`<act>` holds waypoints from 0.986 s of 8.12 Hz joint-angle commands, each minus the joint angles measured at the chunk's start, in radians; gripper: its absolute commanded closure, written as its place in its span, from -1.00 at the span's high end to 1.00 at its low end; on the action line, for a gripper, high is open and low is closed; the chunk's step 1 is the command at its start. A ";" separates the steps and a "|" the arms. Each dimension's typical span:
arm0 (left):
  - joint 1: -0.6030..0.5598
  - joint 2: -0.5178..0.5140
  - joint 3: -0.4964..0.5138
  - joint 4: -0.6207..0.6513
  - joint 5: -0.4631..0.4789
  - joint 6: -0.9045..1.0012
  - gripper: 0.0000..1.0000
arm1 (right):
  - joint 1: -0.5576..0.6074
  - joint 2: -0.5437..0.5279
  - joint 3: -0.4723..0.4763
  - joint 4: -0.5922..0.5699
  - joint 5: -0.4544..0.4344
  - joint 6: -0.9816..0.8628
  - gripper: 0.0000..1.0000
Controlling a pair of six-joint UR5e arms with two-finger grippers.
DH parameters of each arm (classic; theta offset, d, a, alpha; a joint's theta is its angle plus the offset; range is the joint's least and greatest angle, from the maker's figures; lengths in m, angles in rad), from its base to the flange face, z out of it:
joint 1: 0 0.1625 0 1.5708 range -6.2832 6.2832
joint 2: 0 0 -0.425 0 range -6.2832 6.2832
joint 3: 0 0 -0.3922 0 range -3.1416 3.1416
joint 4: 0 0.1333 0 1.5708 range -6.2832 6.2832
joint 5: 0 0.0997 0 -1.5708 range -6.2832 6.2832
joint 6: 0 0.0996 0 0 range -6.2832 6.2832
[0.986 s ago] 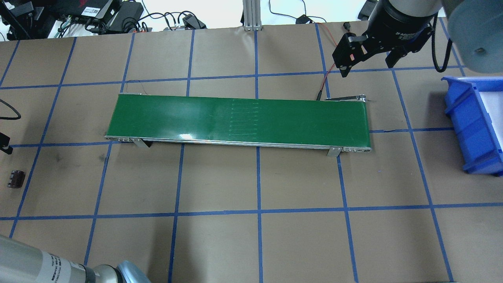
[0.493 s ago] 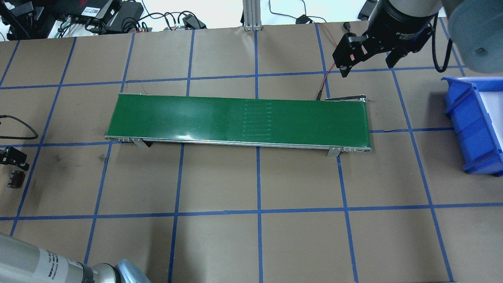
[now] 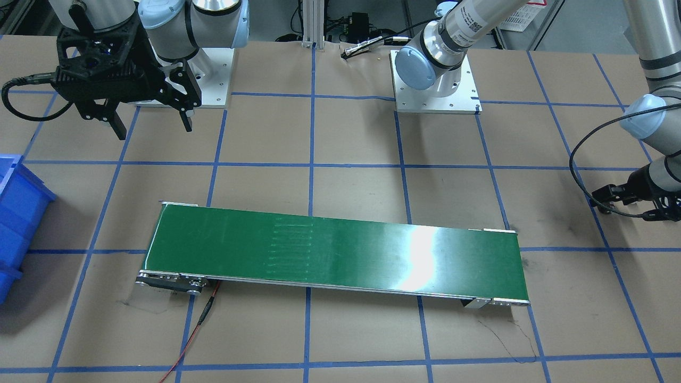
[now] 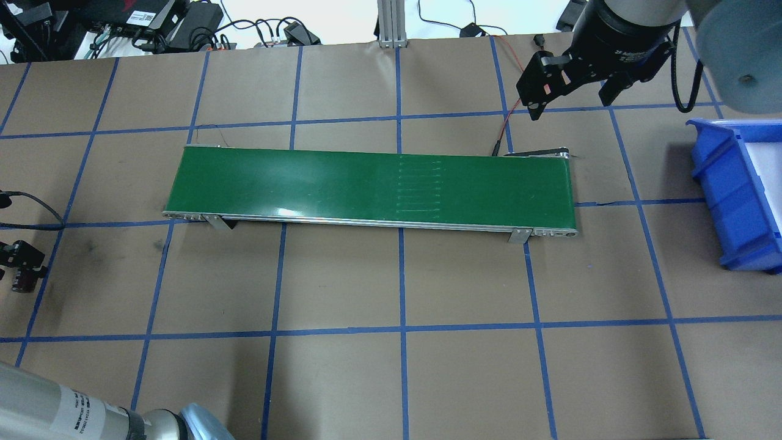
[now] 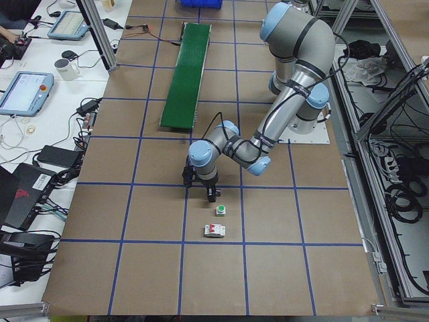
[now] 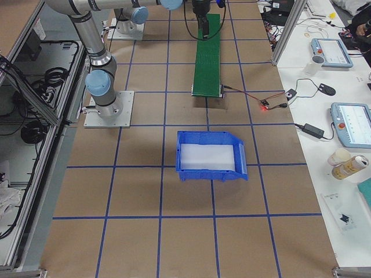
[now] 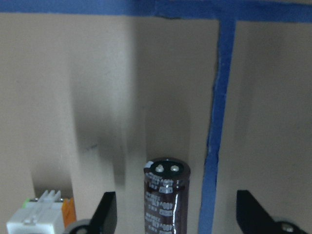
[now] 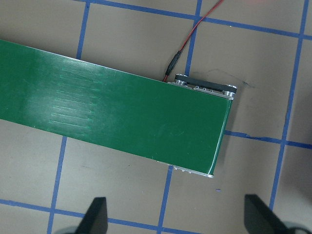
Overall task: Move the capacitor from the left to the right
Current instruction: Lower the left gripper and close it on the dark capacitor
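Observation:
The capacitor (image 7: 165, 200), a stubby dark maroon cylinder with pale markings, lies on the brown table at the far left edge of the overhead view (image 4: 23, 281). My left gripper (image 7: 178, 217) is open and hangs low over it, one finger on each side, not touching. In the overhead view the left gripper (image 4: 20, 256) partly covers the capacitor. My right gripper (image 4: 574, 85) is open and empty, held high beyond the right end of the green conveyor belt (image 4: 372, 189). It also shows in the front view (image 3: 149, 114).
A blue bin (image 4: 739, 195) stands on the table to the right of the belt. A white part with a green button (image 5: 220, 210) and a white blocky component (image 5: 214, 231) lie near the left gripper. A red wire (image 4: 504, 131) runs to the belt's right end.
My left gripper has come in from the left edge and moved over the capacitor. The seam marks on the belt have shifted right. The right gripper has not moved.

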 commanded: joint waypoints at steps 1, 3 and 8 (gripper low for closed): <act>0.002 -0.007 -0.001 -0.004 0.002 0.009 0.65 | 0.000 0.000 0.000 -0.001 0.002 0.000 1.00; 0.000 -0.007 0.001 -0.002 0.001 0.014 -0.06 | 0.000 0.000 0.000 -0.003 0.004 0.000 1.00; -0.014 0.084 0.013 -0.104 0.030 -0.056 -1.00 | 0.000 0.000 0.000 -0.003 0.004 0.000 1.00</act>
